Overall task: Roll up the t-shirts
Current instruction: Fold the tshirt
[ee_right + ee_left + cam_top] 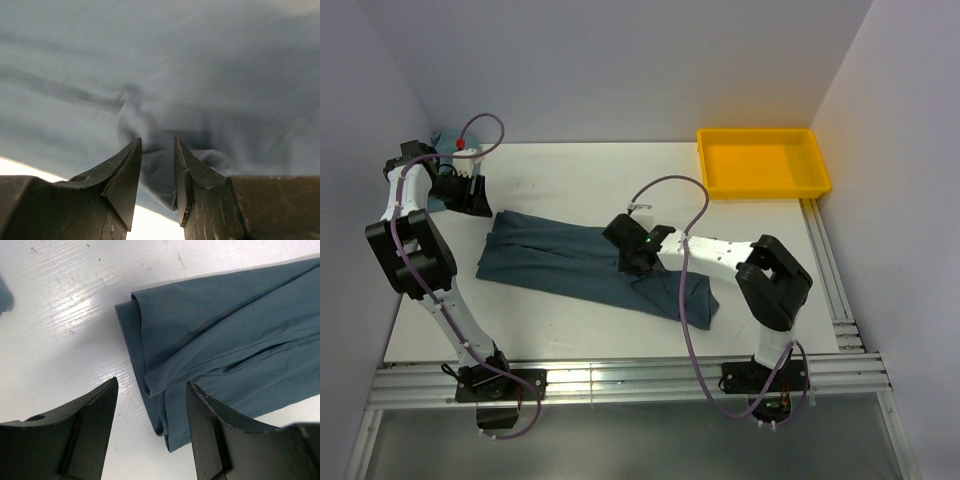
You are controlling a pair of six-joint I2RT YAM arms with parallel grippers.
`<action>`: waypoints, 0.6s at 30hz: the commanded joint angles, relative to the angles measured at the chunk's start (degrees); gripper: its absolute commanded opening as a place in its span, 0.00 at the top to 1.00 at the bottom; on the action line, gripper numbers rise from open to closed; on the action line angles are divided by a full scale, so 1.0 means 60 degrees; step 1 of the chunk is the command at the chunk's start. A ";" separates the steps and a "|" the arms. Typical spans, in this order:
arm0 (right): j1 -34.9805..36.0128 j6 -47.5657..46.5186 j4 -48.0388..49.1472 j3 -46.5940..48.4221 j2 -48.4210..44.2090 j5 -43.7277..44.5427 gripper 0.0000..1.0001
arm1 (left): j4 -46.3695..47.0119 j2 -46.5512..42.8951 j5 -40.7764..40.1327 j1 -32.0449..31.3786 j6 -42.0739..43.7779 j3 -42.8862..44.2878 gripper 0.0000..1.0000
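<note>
A slate-blue t-shirt (560, 260) lies on the white table, folded into a long band that runs from upper left to lower right. My left gripper (470, 192) hovers open just off the band's left end. In the left wrist view the folded hem (150, 370) sits ahead of the gripper (150, 382), with nothing between its fingers. My right gripper (632, 262) is pressed down on the band right of its middle. In the right wrist view the narrowly parted jaws straddle a raised fold of t-shirt (160, 65), and a gap still shows at the gripper (157, 141).
A yellow tray (760, 190) stands at the back right by the wall. A small piece of blue cloth (445, 140) lies in the back left corner behind the left arm. An aluminium rail (620, 380) runs along the near table edge.
</note>
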 commanded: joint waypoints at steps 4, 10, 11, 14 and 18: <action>0.0724 0.0361 0.0105 0.0276 -0.0486 -0.0496 0.60 | -0.0128 -0.0376 0.0083 -0.0034 0.0038 0.0291 0.39; 0.1032 0.0361 0.0427 0.0175 -0.0573 -0.1024 0.60 | -0.0187 -0.0288 0.0039 -0.0020 0.0081 0.0335 0.39; 0.1032 0.0376 0.0457 0.0116 -0.0661 -0.1069 0.60 | -0.0187 -0.0288 0.0038 -0.0034 0.0082 0.0335 0.39; 0.1061 0.0405 0.0486 -0.0001 -0.0881 -0.1054 0.60 | -0.0187 -0.0244 -0.0006 -0.0020 0.0096 0.0306 0.39; 0.1061 0.0273 0.0620 0.0027 -0.0999 -0.1247 0.60 | -0.0246 -0.0186 -0.0049 -0.0020 0.0111 0.0306 0.38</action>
